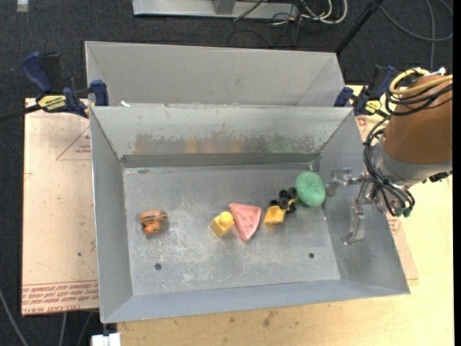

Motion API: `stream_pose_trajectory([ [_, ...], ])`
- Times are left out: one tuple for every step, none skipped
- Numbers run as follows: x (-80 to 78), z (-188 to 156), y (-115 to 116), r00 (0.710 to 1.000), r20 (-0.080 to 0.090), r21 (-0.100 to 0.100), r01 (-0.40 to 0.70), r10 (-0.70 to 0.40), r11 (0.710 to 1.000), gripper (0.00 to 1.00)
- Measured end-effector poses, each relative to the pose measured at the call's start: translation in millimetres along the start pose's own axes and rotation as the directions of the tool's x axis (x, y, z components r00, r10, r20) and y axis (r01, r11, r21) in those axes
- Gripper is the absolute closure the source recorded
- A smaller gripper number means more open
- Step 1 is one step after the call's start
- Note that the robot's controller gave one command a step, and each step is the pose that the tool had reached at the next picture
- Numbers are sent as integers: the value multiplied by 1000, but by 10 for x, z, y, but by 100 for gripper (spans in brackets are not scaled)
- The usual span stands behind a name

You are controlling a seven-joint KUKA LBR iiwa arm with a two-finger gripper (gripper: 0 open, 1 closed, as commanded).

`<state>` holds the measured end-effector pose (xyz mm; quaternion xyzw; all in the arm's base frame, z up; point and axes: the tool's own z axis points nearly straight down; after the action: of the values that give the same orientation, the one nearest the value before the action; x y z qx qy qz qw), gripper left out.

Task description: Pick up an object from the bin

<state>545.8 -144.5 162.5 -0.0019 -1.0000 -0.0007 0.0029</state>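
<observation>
1. At the left of the bin [108, 215], a small orange-brown lump [153, 222] is lying alone on the floor, well apart from everything else.
2. Near the frame's middle, a yellow block [222, 225] is touching a pink wedge [245, 220]. Just right of them, a small yellow-and-black piece [278, 212] is sitting beside a green rounded lump [310, 189].
3. At the right, the gripper [352, 229] is hanging over the bin's sloping right wall, right of the green lump and apart from it. Whether it is apart or together cannot be told.
4. By the look of it, the arm is not yet committing to a target. The green lump is lying nearest, so it is probably the easiest pick. Coming down centred over it, clear of the yellow-and-black piece and the wall, should be giving the cleanest grasp.
</observation>
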Motion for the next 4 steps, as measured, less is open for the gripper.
stream_pose_trajectory([
  [-17,-48,8,1000,7,1,4,-4,1000,0],
  [-339,485,538,993,11,3,114,-114,994,0],
  [-564,437,698,983,6,1,181,-181,984,0],
  [-692,462,783,962,11,4,272,-272,962,0],
])
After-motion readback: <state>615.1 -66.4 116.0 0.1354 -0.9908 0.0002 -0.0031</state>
